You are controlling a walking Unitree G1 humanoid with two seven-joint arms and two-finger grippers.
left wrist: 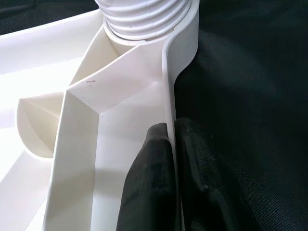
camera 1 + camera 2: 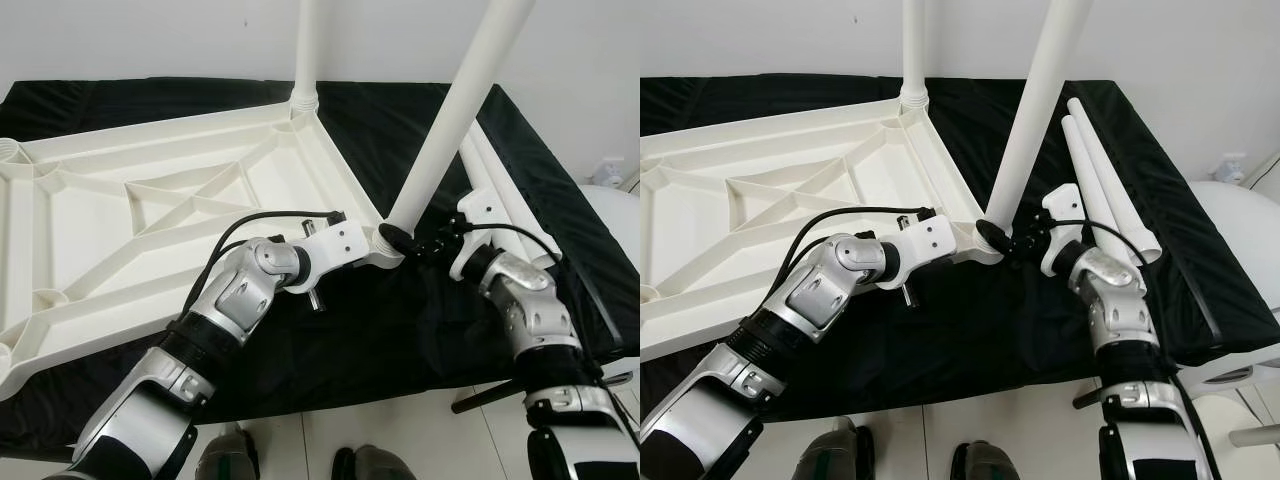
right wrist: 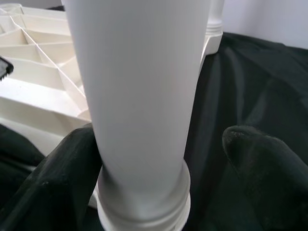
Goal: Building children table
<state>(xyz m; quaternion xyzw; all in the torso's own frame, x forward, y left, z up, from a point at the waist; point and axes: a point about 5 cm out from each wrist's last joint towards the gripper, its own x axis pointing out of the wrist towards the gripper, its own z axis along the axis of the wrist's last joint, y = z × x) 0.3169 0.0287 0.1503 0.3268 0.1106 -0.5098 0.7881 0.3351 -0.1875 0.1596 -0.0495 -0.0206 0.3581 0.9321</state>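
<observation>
White ribbed tabletop (image 2: 150, 210) lies underside-up on black cloth; one leg (image 2: 306, 50) stands upright in its far corner, another leg (image 2: 455, 115) tilted at its near corner.

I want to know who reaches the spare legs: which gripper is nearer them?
Right. The right gripper sits at the tilted leg, just beside the spare legs; the left gripper pinches the tabletop rim, farther away.

I see the tabletop (image 2: 150, 200) lying on the cloth (image 2: 400, 330), one leg (image 2: 305, 50) at its far corner, spare legs (image 2: 1105, 190) right.
</observation>
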